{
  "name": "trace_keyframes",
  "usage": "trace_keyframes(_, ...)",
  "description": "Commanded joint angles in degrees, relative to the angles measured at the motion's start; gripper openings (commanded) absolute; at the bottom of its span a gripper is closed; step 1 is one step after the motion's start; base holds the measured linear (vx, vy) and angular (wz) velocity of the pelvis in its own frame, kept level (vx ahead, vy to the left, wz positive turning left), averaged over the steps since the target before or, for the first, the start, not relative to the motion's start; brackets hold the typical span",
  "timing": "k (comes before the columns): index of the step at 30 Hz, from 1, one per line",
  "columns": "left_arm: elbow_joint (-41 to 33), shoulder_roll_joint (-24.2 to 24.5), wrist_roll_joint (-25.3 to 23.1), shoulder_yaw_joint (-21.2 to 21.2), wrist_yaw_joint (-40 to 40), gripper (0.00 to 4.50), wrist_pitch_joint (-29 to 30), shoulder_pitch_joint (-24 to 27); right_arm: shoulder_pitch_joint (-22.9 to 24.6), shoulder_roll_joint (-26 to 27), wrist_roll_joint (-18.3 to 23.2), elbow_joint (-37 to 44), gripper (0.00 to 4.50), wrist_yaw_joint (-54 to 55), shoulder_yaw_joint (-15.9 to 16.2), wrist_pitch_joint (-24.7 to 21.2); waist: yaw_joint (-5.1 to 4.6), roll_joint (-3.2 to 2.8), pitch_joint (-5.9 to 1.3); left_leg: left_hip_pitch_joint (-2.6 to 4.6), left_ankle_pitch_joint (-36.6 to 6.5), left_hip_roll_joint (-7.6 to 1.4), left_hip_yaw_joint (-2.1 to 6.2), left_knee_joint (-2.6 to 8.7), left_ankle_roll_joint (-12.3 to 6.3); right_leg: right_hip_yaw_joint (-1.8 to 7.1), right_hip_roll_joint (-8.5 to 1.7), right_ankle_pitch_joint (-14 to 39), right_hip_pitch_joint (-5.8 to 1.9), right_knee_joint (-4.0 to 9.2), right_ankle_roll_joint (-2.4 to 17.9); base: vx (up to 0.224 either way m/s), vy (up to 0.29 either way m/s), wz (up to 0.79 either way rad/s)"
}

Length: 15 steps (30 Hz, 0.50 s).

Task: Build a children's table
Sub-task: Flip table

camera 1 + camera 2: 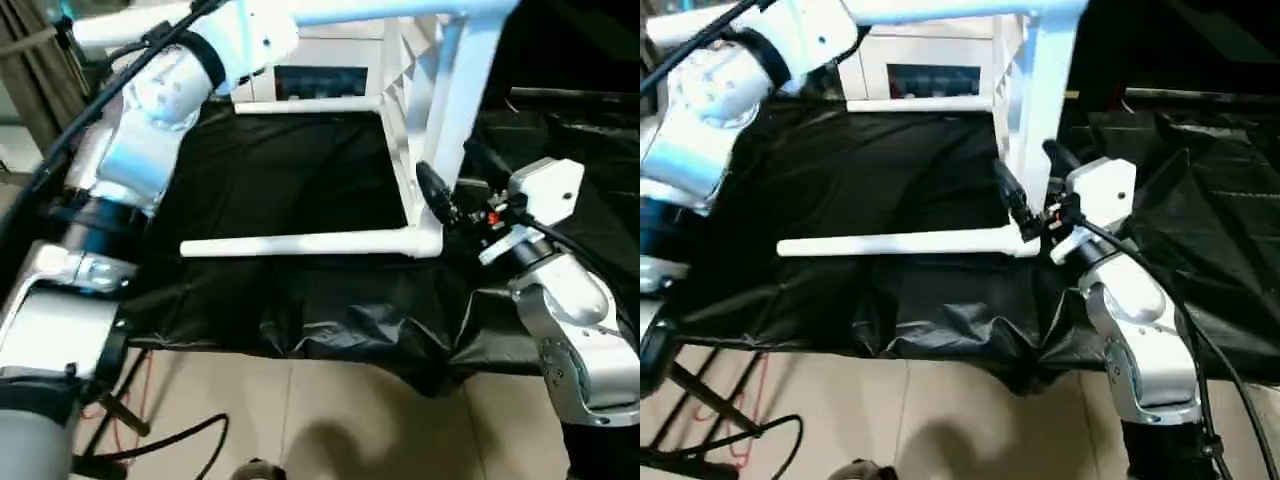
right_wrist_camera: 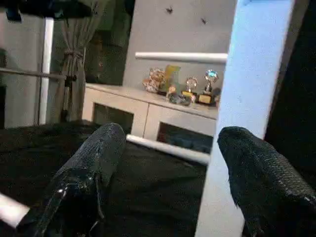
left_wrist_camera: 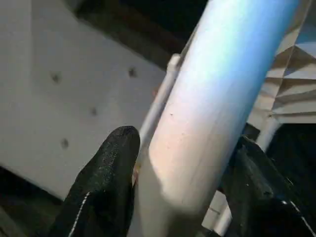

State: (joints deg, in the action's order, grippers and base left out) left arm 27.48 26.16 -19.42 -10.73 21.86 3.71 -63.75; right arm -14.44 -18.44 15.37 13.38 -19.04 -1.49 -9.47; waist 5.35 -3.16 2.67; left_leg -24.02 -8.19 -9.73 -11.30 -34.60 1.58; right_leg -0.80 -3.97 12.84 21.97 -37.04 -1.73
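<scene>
Black sheeting (image 1: 300,310) is covering the bench and hanging crumpled over its near edge, above a pale tiled floor (image 1: 330,410) where cables (image 1: 160,440) are lying at the near left.

On the sheeting, the children's table is lying tipped on its side: the white tabletop (image 1: 405,110) is standing on edge toward the right side of the bench, its ribbed underside facing left. One leg (image 1: 310,243) is lying along the sheeting near the front edge, pointing left from the lower near corner socket. A second leg (image 1: 300,105) is lying parallel to it nearer the far edge of the bench. A third leg (image 1: 380,14) is reaching left from the upper corner, well above the sheeting.

At the near right, the right gripper (image 1: 1035,190) is sitting at the tabletop's near edge, its black fingers (image 2: 94,163) standing apart on either side of that edge; the wrist view is showing one finger close against the white plastic, and a clamped grip cannot be confirmed.

At the upper left, the left gripper (image 3: 182,187) is straddling the raised leg, a finger on each flank of the tube, close upon it.

Beyond the far edge of the bench, a white cabinet (image 1: 320,75) with glass doors is standing against the wall, small ornaments (image 2: 180,89) resting on its top.
</scene>
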Motion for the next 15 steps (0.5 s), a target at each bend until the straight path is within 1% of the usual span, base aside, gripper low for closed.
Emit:
trace_keyframes(1, 2.69, -2.22, 8.83, 7.89, -3.02, 2.38, 5.97, -0.41, 0.45, -0.49, -0.46, -0.22, 3.43, 0.56, -0.71, -0.95, 0.15, 1.66, -3.24, 2.32, -18.32, -2.39, 2.1, 4.0, 0.79, 1.59, -3.84, 17.37, -0.62, 6.1, 9.12, 0.0, 0.0, 0.0)
trace_keyframes(2, 3.39, -2.91, 10.18, 9.94, -4.57, 2.38, 7.1, -1.39, 0.6, -0.82, -0.65, -0.35, 3.43, 0.56, -0.93, -1.2, 0.25, 1.52, -3.38, 2.21, -17.52, -2.34, 2.14, 3.93, 0.42, 1.55, -3.97, 17.25, -0.76, 6.01, 9.06, 0.0, 0.0, 0.0)
trace_keyframes(3, 3.82, -3.25, 10.88, 11.15, -5.65, 2.38, 7.46, -1.94, 0.71, -1.02, -0.63, -0.27, 3.43, 0.49, -1.12, -1.44, 0.21, 1.36, -3.47, 2.03, -16.0, -2.23, 2.09, 3.86, -0.47, 1.43, -3.95, 16.64, -0.83, 5.99, 9.11, 0.0, 0.0, 0.0)
trace_keyframes(4, 4.08, -3.49, 11.21, 11.93, -6.18, 2.38, 7.75, -2.3, 0.77, -1.11, -0.64, -0.17, 3.43, 0.45, -1.27, -1.68, 0.32, 1.35, -3.6, 1.93, -14.63, -2.19, 2.07, 3.68, -1.31, 1.36, -3.96, 15.54, -0.86, 5.88, 9.29, 0.0, 0.0, 0.0)
trace_keyframes(5, 4.31, -3.81, 12.22, 13.25, -6.97, 2.38, 7.84, -2.93, 0.92, -1.22, -0.44, -0.04, 3.43, 0.37, -1.54, -1.99, 0.32, 1.3, -3.57, 1.86, -14.09, -2.16, 2.02, 3.66, -1.79, 1.38, -3.96, 15.1, -0.81, 5.91, 9.45, 0.0, 0.0, 0.0)
trace_keyframes(6, 4.3, -3.9, 12.49, 13.67, -7.25, 2.38, 7.83, -3.1, 0.99, -1.25, -0.39, 0.02, 3.43, 0.36, -1.64, -2.13, 0.31, 1.26, -3.52, 1.73, -13.53, -2.11, 1.95, 3.61, -2.49, 1.3, -3.96, 14.65, -0.82, 5.93, 9.71, 0.0, 0.0, 0.0)
trace_keyframes(7, 4.23, -4.07, 13.42, 15.22, -8.51, 2.38, 7.26, -3.7, 1.36, -1.42, -0.35, 0.19, 3.43, 0.44, -1.99, -2.76, 0.39, 1.16, -3.53, 1.73, -13.59, -2.12, 1.95, 3.59, -2.94, 1.23, -4.03, 14.96, -0.8, 5.97, 9.81, 0.0, 0.0, 0.0)
trace_keyframes(8, 4.23, -4.07, 13.42, 15.22, -8.51, 2.38, 7.26, -3.7, 1.36, -1.42, -0.35, 0.19, 3.43, 0.44, -1.99, -2.76, 0.47, 1.08, -3.61, 1.78, -13.62, -2.1, 1.94, 3.46, -3.02, 1.22, -4.04, 15.1, -0.77, 5.92, 9.77, 0.0, 0.0, 0.0)
trace_keyframes(9, 3.76, -4.24, 13.96, 16.29, -9.02, 2.38, 7.28, -3.82, 1.73, -1.49, -0.75, 0.23, 3.43, 1.06, -2.29, -3.38, 0.49, 1.02, -3.59, 1.79, -13.84, -2.14, 1.94, 3.49, -3.13, 1.23, -4.03, 15.69, -0.72, 6.03, 9.63, 0.0, 0.0, 0.0)
trace_keyframes(10, 2.71, -4.46, 14.86, 18.11, -10.34, 2.38, 6.41, -3.53, 2.41, -1.16, -2.21, -0.05, 3.43, 3.53, -3.15, -4.14, 0.58, 0.99, -3.53, 1.87, -13.9, -2.2, 1.95, 3.6, -2.81, 1.2, -3.92, 16.43, -0.55, 6.08, 9.43, 0.0, 0.0, 0.0)
trace_keyframes(11, 1.96, -4.64, 15.34, 18.92, -10.53, 2.38, 6.63, -3.21, 2.75, -0.87, -2.25, 0.0, 3.43, 4.4, -3.63, -4.71, 0.63, 0.97, -3.56, 1.97, -14.28, -2.19, 1.92, 3.6, -2.71, 1.2, -3.84, 16.82, -0.45, 6.12, 9.34, 0.0, 0.0, 0.0)
trace_keyframes(12, 1.42, -4.79, 15.68, 19.54, -10.83, 2.38, 7.03, -2.91, 2.98, -0.58, -2.14, 0.04, 3.43, 5.12, -4.04, -5.37, 0.61, 1.09, -3.58, 1.98, -14.47, -2.19, 1.9, 3.58, -2.59, 1.22, -3.83, 16.95, -0.46, 6.11, 9.22, 0.0, 0.0, 0.0)
trace_keyframes(13, 0.86, -4.96, 15.91, 20.1, -11.04, 2.38, 7.53, -2.6, 3.2, -0.3, -1.92, 0.1, 3.43, 5.76, -4.46, -6.06, 0.74, 0.97, -3.77, 1.77, -13.59, -2.16, 1.98, 3.57, -2.68, 1.11, -3.91, 15.62, -0.65, 5.84, 9.34, 0.0, 0.0, 0.0)
trace_keyframes(14, -0.47, -5.14, 16.03, 21.06, -11.42, 2.38, 7.95, -1.71, 3.67, 0.65, -1.36, -0.1, 3.6, 7.61, -5.78, -7.02, 0.65, 1.12, -3.74, 1.62, -13.25, -2.16, 2.0, 3.6, -2.77, 1.09, -3.89, 15.03, -0.69, 5.78, 9.37, 0.0, 0.0, 0.0)
trace_keyframes(15, -1.37, -5.21, 16.06, 21.53, -11.61, 2.38, 8.55, -1.03, 3.96, 1.22, -0.67, -0.11, 3.77, 8.35, -6.49, -7.65, 0.66, 1.08, -3.75, 1.71, -13.06, -2.14, 1.94, 3.56, -3.03, 1.07, -3.92, 14.65, -0.52, 5.78, 9.59, 0.0, 0.0, 0.0)
